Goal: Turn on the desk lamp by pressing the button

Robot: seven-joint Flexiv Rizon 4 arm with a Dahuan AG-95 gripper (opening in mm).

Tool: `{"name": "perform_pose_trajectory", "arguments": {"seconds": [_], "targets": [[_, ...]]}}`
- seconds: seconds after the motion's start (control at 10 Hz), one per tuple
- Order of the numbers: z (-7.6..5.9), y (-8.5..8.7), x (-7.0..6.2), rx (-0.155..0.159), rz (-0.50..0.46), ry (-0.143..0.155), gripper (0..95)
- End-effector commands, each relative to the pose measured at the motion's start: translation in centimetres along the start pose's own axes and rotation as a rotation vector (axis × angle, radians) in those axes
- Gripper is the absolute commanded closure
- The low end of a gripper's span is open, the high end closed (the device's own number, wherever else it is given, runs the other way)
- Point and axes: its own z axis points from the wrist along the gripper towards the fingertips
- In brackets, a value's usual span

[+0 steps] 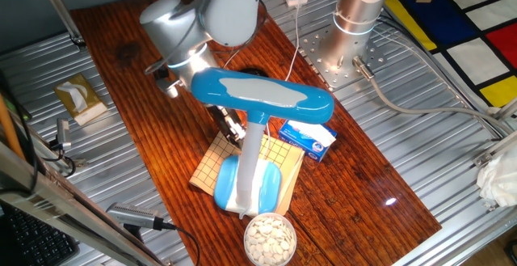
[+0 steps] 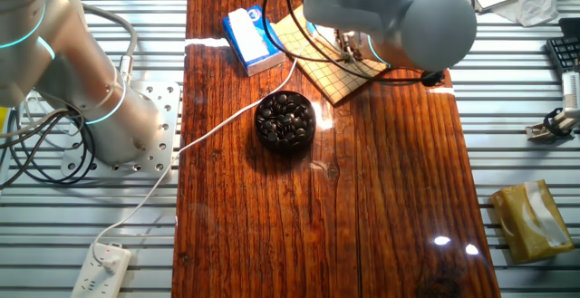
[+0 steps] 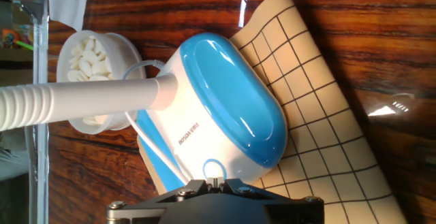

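Note:
The desk lamp has a sky-blue oval head (image 1: 258, 95) with a white panel, a white stem (image 1: 252, 149) and a blue-and-white base (image 1: 250, 183) standing on a gridded board (image 1: 208, 167). In the hand view the base (image 3: 228, 108) fills the middle, and a round ring-shaped button (image 3: 214, 167) sits on its white side. My gripper (image 3: 216, 182) is shut, with its fingertips together right at the lower edge of that ring. In one fixed view the gripper (image 1: 232, 127) is low behind the lamp stem, under the head. In the other fixed view the arm hides the lamp.
A bowl of white pieces (image 1: 270, 238) stands by the base, toward the table's front edge. A small blue-and-white box (image 1: 308, 135) lies to the right of the stem. A bowl of dark pieces (image 2: 285, 120) sits mid-table. A white cable (image 2: 217, 121) runs to a power strip (image 2: 101, 269).

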Motion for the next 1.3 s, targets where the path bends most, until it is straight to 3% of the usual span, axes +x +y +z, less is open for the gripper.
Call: {"name": "perform_pose_trajectory", "arguments": {"seconds": [0.1, 0.4, 0.6, 0.8, 1.3], "targets": [[-0.5, -0.2, 0.1, 0.022, -0.004, 0.015, 95.0], [-1.9, -0.5, -0.3, 0.053, -0.031, 0.028, 95.0], [-3.2, -0.7, -0.6, 0.101, -0.050, 0.042, 95.0], [-4.0, -1.1, -0.6, 0.122, -0.059, 0.049, 95.0], [-3.9, -1.3, -0.8, 0.152, -0.065, 0.057, 95.0]]}}
